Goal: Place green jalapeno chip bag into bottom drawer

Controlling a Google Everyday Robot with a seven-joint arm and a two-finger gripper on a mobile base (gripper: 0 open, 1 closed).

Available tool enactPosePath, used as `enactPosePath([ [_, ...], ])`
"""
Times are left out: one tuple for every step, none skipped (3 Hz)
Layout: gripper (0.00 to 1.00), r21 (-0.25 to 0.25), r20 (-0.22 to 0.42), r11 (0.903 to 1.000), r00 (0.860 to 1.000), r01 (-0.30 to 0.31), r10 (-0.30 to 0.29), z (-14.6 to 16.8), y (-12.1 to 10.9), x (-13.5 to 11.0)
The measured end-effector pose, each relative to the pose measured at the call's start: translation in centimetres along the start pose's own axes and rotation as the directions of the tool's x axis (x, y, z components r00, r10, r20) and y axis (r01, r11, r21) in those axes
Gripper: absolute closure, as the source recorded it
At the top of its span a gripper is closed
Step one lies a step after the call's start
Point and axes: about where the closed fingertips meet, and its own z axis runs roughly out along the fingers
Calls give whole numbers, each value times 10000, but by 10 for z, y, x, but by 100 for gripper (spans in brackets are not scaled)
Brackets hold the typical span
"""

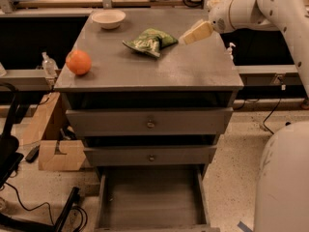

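The arm (270,6) is glossy white, made of smooth, rounded tubular segments, with a circular joint cap near the wrist. At its end is the gripper (195,33), a pale cream tapering piece, over the right rear of the grey cabinet top (145,71). A broad, rounded white body shell (285,178) fills the lower right.

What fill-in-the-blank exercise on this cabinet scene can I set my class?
1. The bottom drawer is ____.
2. The bag lies on the cabinet's ____.
3. Of bowl, orange and bag, the gripper hovers nearest the ____.
4. The bowl's colour is ____.
Missing words: open; top; bag; white.
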Motion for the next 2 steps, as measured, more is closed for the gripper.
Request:
enactPosePath([
  [0, -1, 0, 10000, 10000, 0, 0, 0, 0, 0],
  [0, -368, 212, 9993, 9997, -76, 84, 28, 12, 1],
])
